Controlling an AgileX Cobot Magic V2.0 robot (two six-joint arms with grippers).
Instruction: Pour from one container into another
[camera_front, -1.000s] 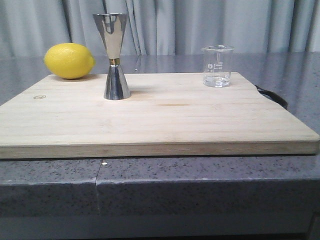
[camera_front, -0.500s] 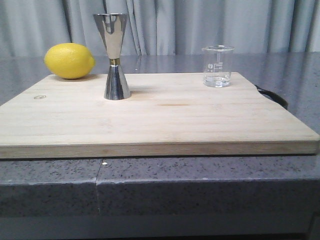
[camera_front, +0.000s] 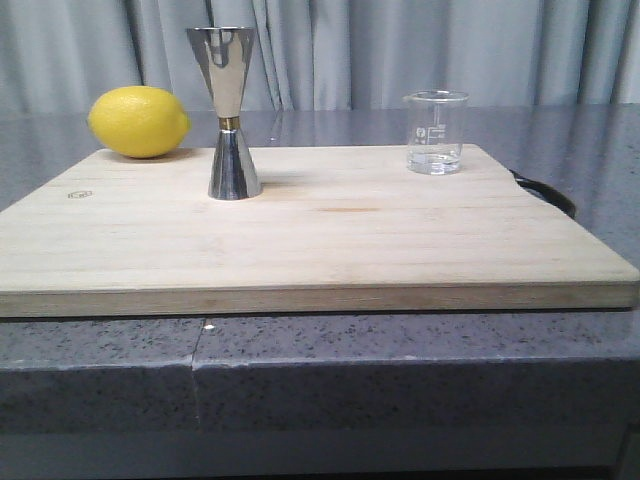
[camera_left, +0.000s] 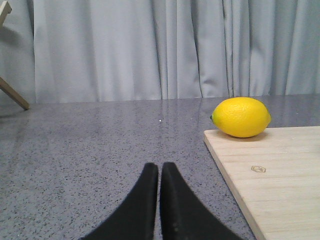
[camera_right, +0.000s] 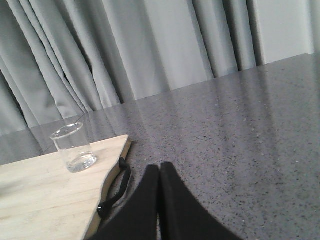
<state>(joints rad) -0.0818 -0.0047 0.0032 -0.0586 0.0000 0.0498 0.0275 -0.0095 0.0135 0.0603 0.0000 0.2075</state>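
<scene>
The clear glass beaker (camera_front: 435, 132) with white scale marks stands upright at the back right of the wooden board (camera_front: 300, 235), a little clear liquid in its bottom. It also shows in the right wrist view as the beaker (camera_right: 73, 147). The steel hourglass jigger (camera_front: 230, 112) with a gold waist band stands upright at the back left of the board. My left gripper (camera_left: 159, 167) is shut and empty over the grey table, left of the board. My right gripper (camera_right: 160, 168) is shut and empty over the table, right of the board. Neither gripper appears in the front view.
A yellow lemon (camera_front: 138, 121) lies at the board's back left corner, also seen as the lemon (camera_left: 241, 117) in the left wrist view. A black strap handle (camera_right: 116, 190) hangs off the board's right edge. Grey curtains hang behind the speckled grey table (camera_front: 400, 360).
</scene>
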